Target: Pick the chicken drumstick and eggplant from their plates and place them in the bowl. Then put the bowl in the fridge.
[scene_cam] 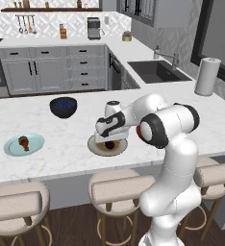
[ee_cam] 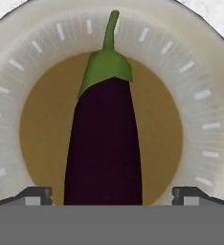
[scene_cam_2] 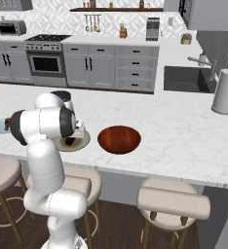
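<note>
The gripper point(ee_cam: 112, 194) is seen spread wide in the hand view, fingertips point(ee_cam: 37, 194) standing either side of the eggplant point(ee_cam: 104, 143), nothing clamped; contact w/ it can't be told. The eggplant, dark purple w/ green cap and stem, lies at the centre of the beige plate point(ee_cam: 200, 95), on its brownish middle, stem pointing toward the top of the hand view.

In the left base view the hand is held low over the beige plate point(scene_cam: 96, 148) near the front edge of the marble counter point(scene_cam: 66, 158); a bit of the eggplant point(scene_cam: 109, 144) is glimpsed under the wrist. The chicken drumstick point(scene_cam: 24, 141) rests on the pale blue plate point(scene_cam: 35, 144), well apart to the left. A dark blue-black bowl point(scene_cam: 63, 107) sits behind, between the two plates and further back.

In the right base view the reddish-brown bowl point(scene_cam_2: 119, 139) is found just beside the beige plate point(scene_cam_2: 82, 142), on its right, not touching. A paper towel roll point(scene_cam_2: 225, 91) stands upright at the far right near the sink point(scene_cam_2: 184, 79). Three padded stools point(scene_cam: 115, 190) are lined up under the counter's front edge.
</note>
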Available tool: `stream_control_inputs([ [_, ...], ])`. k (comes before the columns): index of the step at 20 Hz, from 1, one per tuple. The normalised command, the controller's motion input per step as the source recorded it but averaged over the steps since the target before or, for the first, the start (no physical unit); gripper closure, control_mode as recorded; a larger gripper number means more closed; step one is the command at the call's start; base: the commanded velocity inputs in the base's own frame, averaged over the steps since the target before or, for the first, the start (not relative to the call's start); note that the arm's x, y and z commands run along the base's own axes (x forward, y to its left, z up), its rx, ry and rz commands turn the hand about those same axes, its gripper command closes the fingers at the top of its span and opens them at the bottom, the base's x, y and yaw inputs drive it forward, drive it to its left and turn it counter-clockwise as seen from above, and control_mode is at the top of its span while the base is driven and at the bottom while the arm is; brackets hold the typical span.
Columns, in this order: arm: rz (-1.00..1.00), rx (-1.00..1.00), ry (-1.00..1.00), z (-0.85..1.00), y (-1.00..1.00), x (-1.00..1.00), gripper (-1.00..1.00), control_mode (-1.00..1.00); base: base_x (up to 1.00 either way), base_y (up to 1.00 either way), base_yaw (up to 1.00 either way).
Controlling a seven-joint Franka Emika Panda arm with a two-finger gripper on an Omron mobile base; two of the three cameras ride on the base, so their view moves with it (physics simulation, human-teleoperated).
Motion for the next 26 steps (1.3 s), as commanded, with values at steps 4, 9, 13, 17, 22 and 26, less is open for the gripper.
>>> stream_control_inputs([
  [4,0.00,0.00,0.00,-0.27,0.11,0.08,1.00,-1.00,0.00,0.00,0.00],
  [9,0.00,0.01,0.00,0.06,-0.12,0.04,1.00,-1.00,0.00,0.00,0.00],
  [13,-0.03,0.02,-0.03,0.84,-0.33,-0.29,1.00,-1.00,0.00,0.00,0.00],
  [17,-0.14,0.06,0.00,1.00,-0.87,-0.52,1.00,-1.00,0.00,0.00,0.00],
  [22,0.00,0.09,0.01,0.66,-1.00,-0.56,1.00,-1.00,0.00,0.00,0.00],
  [26,-0.03,0.02,0.08,0.29,-1.00,-0.27,1.00,-1.00,0.00,0.00,0.00],
])
